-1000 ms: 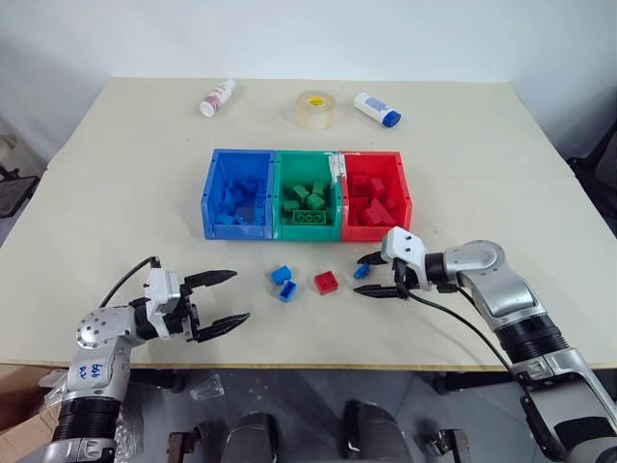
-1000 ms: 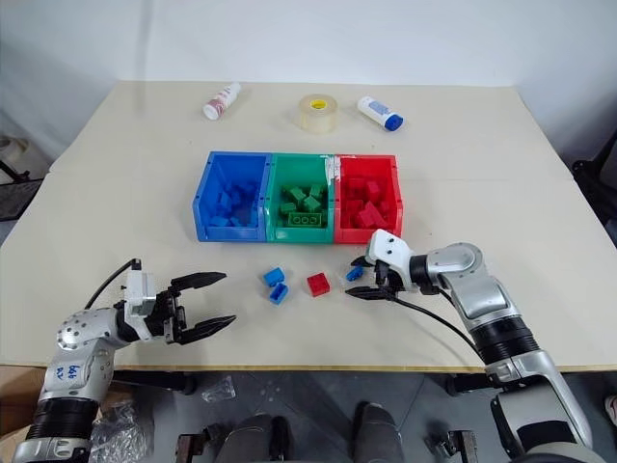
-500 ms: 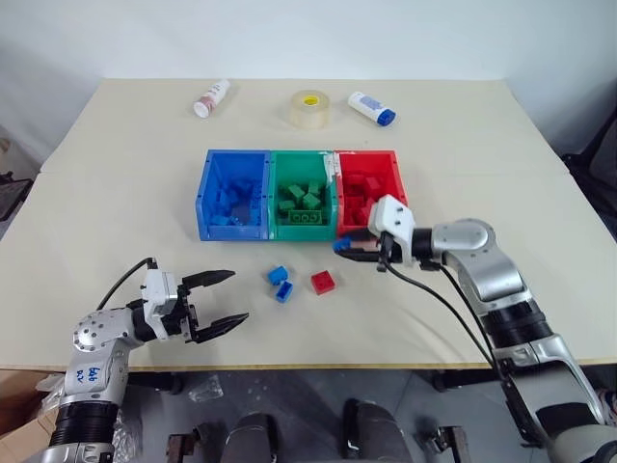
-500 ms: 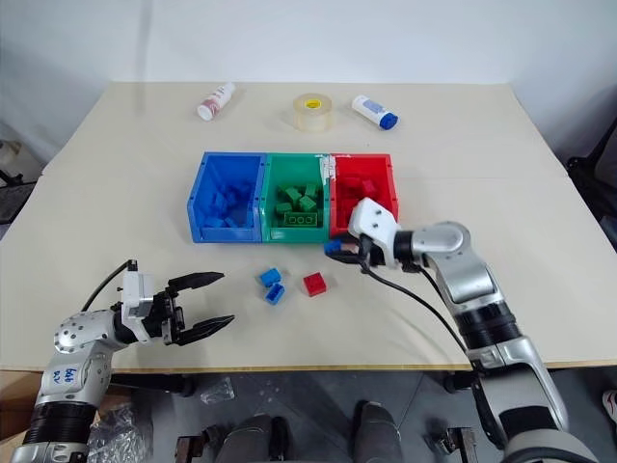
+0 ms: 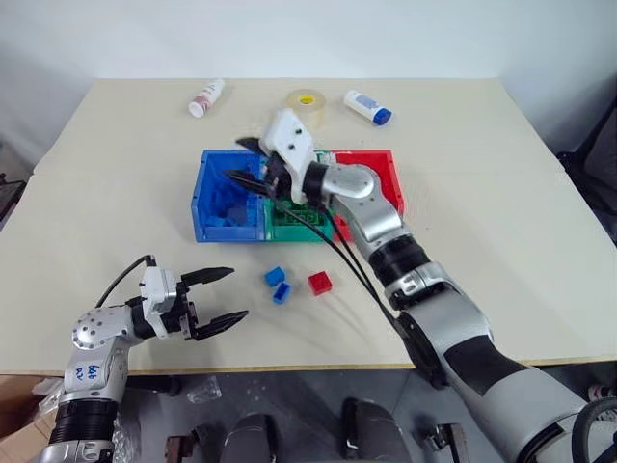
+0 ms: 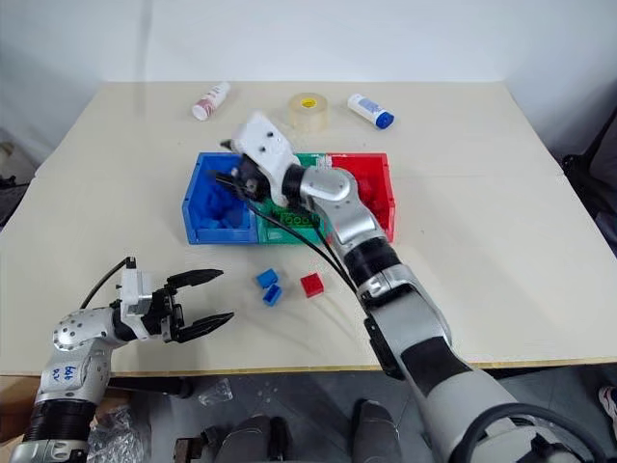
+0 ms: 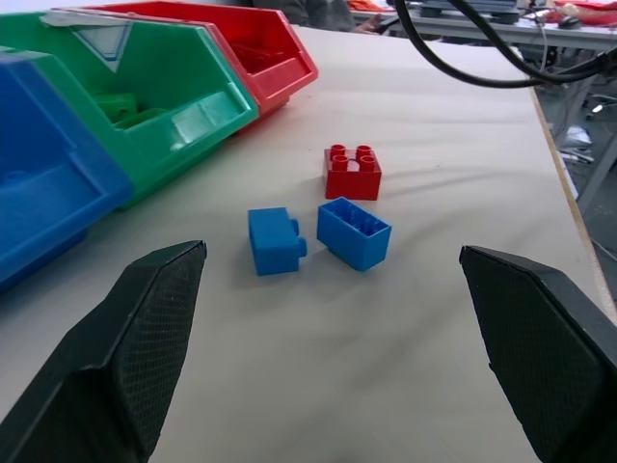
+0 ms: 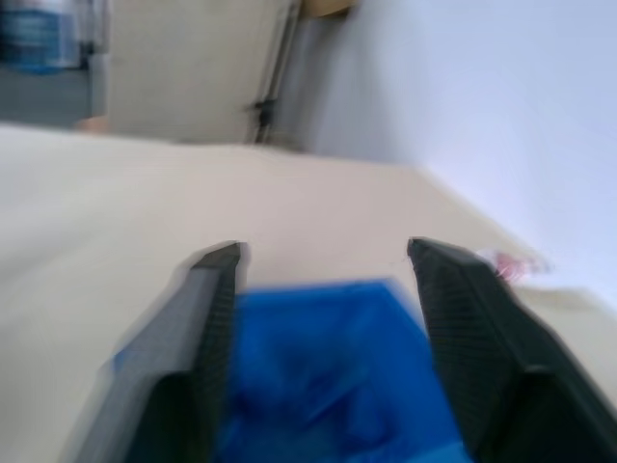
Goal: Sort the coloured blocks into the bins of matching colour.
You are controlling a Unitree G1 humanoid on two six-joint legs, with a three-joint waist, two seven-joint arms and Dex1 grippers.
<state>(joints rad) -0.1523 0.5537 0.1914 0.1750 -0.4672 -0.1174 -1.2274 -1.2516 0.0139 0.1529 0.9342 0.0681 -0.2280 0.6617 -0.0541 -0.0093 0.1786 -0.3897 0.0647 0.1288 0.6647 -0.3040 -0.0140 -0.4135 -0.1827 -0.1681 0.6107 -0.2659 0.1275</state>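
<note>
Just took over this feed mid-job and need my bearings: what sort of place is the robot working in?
Probably a lab or test room, not a home. A plain beige table stands against a bare white wall, holding three joined bins and toy blocks, while the left wrist view shows desks with equipment behind.

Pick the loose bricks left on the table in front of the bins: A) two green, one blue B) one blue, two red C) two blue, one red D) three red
C: two blue bricks lie side by side on the table with one red brick next to them, all in front of the bins.
</note>
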